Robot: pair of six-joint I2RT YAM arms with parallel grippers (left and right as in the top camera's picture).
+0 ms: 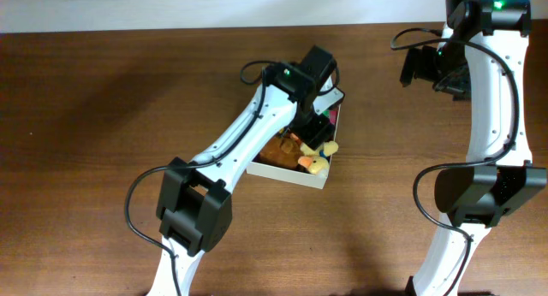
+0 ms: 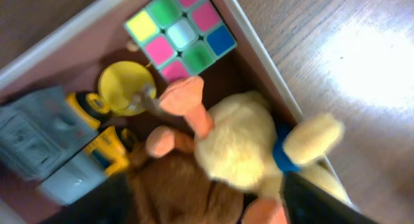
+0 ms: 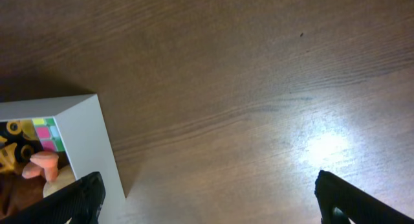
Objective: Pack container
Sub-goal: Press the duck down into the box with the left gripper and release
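Container at middle of table, crowded: plush duck against brown plush, colour cube, yellow-grey truck. My left gripper hangs over duck, jaws apart, gripping nothing. My right gripper spread wide, empty, over table beside container corner.

Overhead, we find the left arm hiding much of the container. Left wrist view — plush duck blurred, its head cut off.

There are no words or numbers to read here. The puzzle cube shows only colored squares. The container has a plain white wall.
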